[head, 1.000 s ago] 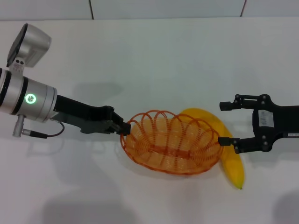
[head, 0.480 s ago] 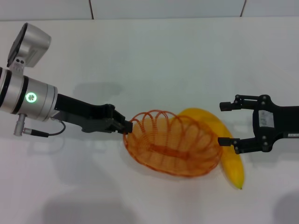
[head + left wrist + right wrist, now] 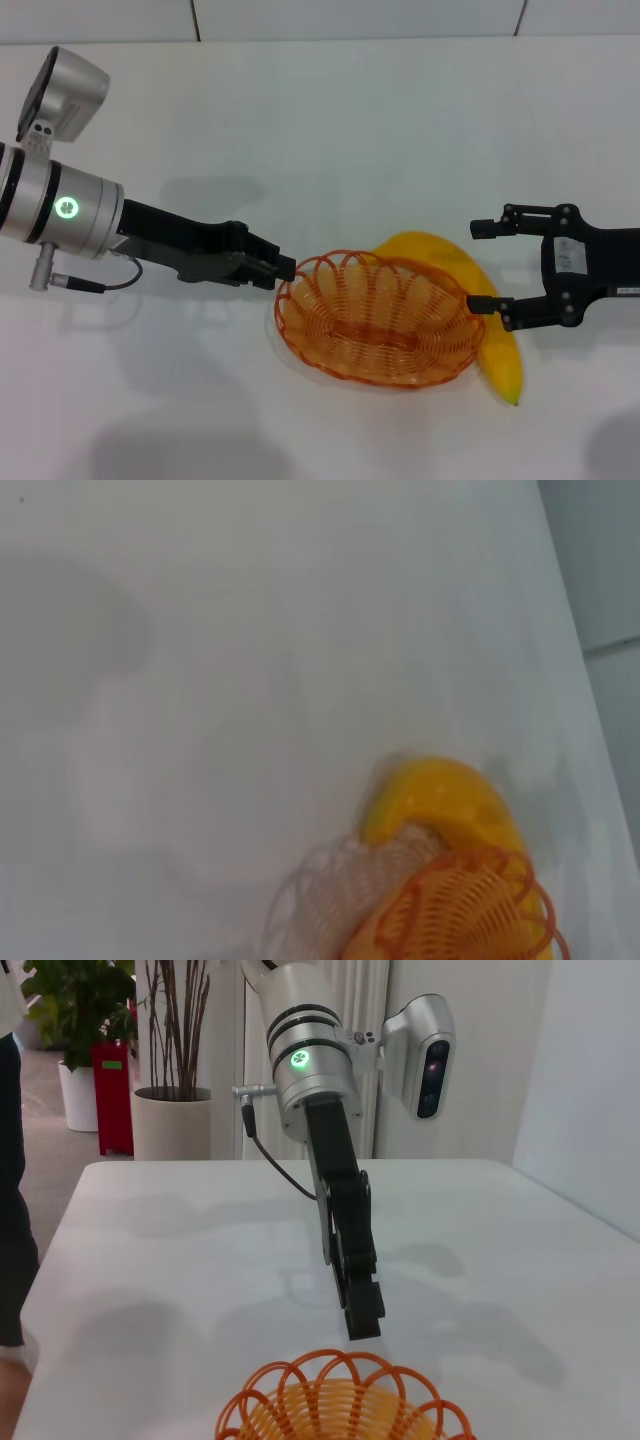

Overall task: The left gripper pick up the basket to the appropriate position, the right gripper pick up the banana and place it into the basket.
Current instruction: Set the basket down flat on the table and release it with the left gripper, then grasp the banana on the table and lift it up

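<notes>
Behind the basket (image 3: 376,320), banana (image 3: 470,300) below spread right gripper (image 3: 488,266); left gripper (image 3: 281,270) unclear.

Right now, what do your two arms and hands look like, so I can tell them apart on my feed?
The left hand is a slim black claw on a black forearm, behind a round silver-white wrist joint with a glowing green ring, a thin grey cable and a silver camera pod. The right hand is a black two-fingered claw with a white label on its black body.
</notes>
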### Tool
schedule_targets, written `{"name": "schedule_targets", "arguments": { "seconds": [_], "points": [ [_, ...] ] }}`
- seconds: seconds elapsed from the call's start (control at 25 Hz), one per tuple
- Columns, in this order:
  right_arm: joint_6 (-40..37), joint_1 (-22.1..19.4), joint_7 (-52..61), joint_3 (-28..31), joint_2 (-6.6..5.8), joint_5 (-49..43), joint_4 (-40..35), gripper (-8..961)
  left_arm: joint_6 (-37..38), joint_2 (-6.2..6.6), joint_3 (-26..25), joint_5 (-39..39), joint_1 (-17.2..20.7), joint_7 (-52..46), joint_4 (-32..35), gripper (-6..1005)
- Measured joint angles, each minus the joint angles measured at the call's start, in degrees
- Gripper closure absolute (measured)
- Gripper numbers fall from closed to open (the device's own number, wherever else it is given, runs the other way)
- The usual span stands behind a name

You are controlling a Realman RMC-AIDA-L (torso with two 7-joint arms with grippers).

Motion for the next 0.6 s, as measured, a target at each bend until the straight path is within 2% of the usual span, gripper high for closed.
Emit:
{"name": "schedule_targets", "arguments": {
  "seconds": [0.36, 0.48, 0.6],
  "points": [
    [0.0, -0.2, 0.0, 0.0, -0.01, 0.0, 0.0, 120, 0.1, -0.02, 0.1, 0.0, 0.0, 1.6, 0.5, 583],
    [-0.1, -0.4, 0.0, 0.3, -0.18, 0.0, 0.0, 120, 0.1, 0.1, 0.3, 0.5, 0.3, 4.4, 3.2, 564],
    [-0.2, -0.5, 0.0, 0.7, -0.28, 0.1, 0.0, 120, 0.2, 0.12, 0.4, 1.4, 2.2, 7.3, 10.6, 544]
  ]
}}
